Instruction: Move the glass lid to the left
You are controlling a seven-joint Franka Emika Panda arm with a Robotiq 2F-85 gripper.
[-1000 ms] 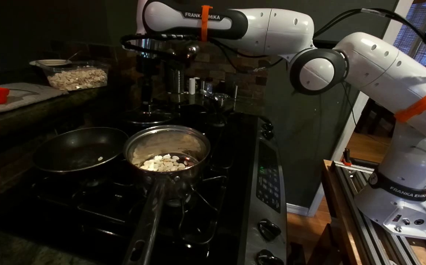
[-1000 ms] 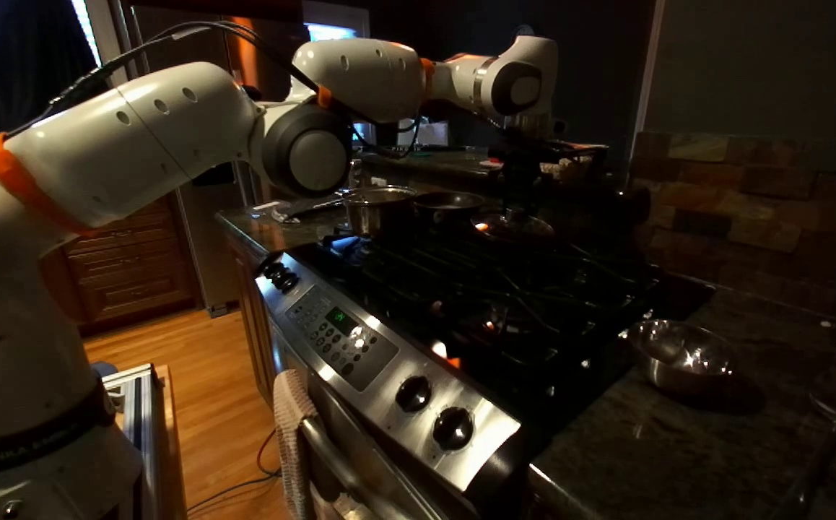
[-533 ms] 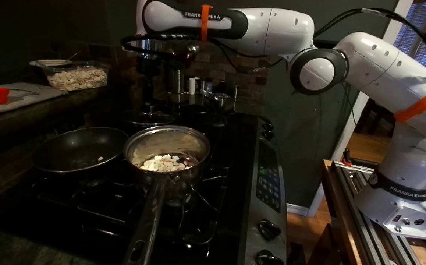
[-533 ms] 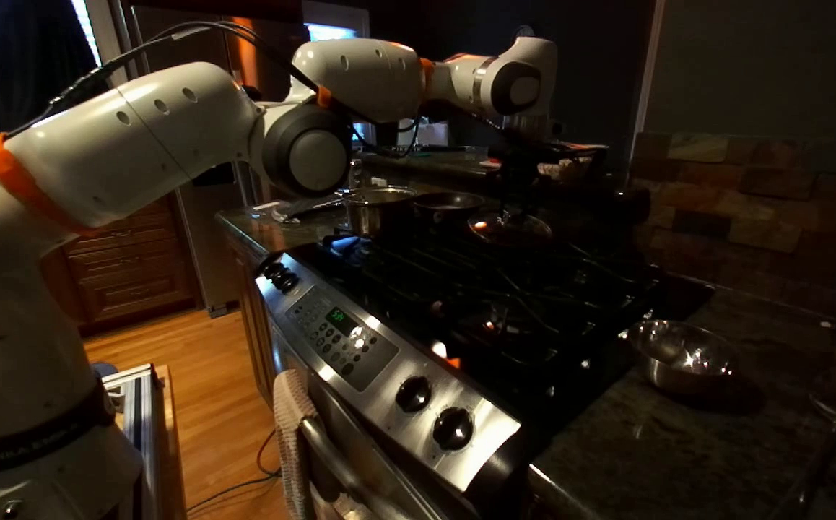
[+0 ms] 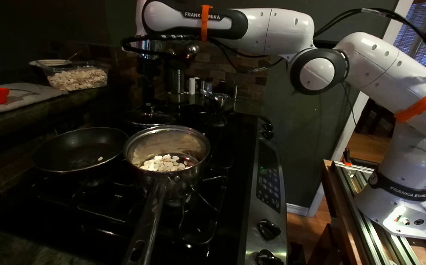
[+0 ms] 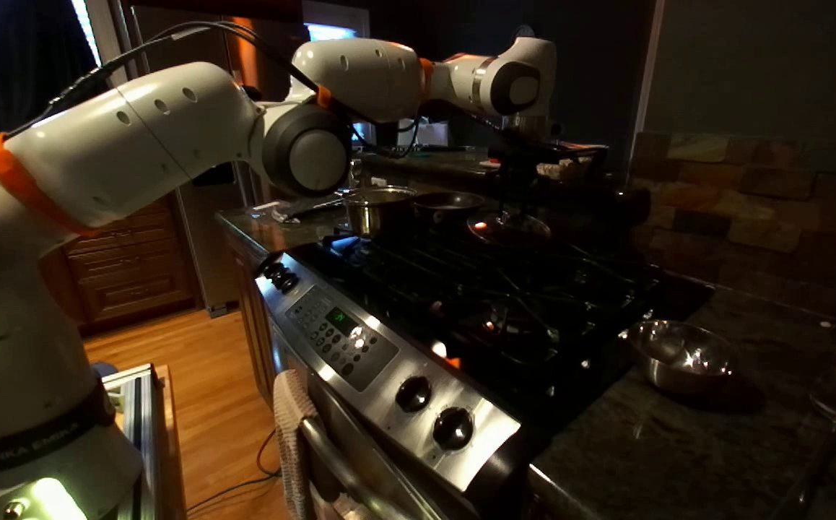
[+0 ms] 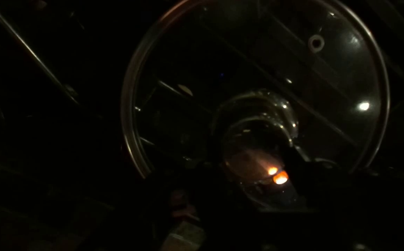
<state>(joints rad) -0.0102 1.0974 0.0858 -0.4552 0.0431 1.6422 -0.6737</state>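
Note:
The glass lid [image 7: 174, 122] is round and clear with a shiny metal rim. It fills the upper middle of the wrist view and shows in both exterior views [image 5: 152, 118] [image 6: 510, 230] at the far part of the stove, behind the pot and pan in one and to the right of them in the other. My gripper [image 7: 254, 150] points down over it, with its dark fingers on both sides of the lid's round knob [image 7: 251, 139]. They look closed against the knob, and the lid has moved with them. The gripper is very dark in both exterior views [image 6: 512, 206]. I cannot tell whether the lid touches the stove.
A steel pot [image 5: 191, 180] with pale food and a dark frying pan [image 5: 80, 149] stand on the stove near the lid. A clear box of pale food [image 5: 77, 78] is on the raised counter. A small steel bowl [image 6: 681, 361] is on the counter beside the stove.
The gripper and lid have shifted together very slightly toward the stove's control panel side. The pot and pan have not moved.

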